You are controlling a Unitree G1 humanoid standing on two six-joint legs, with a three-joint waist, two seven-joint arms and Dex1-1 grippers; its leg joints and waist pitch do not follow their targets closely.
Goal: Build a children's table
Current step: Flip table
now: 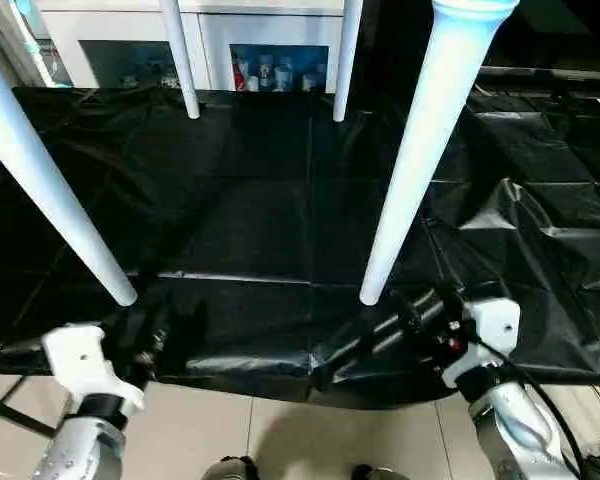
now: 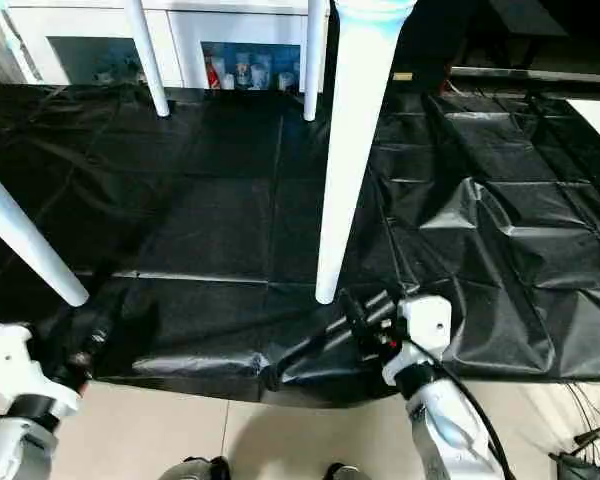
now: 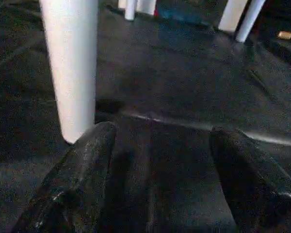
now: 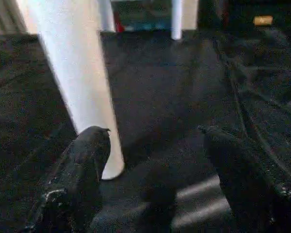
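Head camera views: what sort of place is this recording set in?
Probably an indoor lab or workshop. A work table under creased black plastic sheeting stands on a pale tiled floor, and behind it a white glass-door cabinet holds small bottles. Cables lie on the floor nearby.

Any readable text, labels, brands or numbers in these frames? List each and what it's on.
No readable text in any view.
Bottles behind the cabinet's glass door: their labels are too small to read.
Table legs: plain white, no markings.
Black table cover: unprinted.
Small yellowish thing at the far edge in the right wrist view: too blurred to tell.
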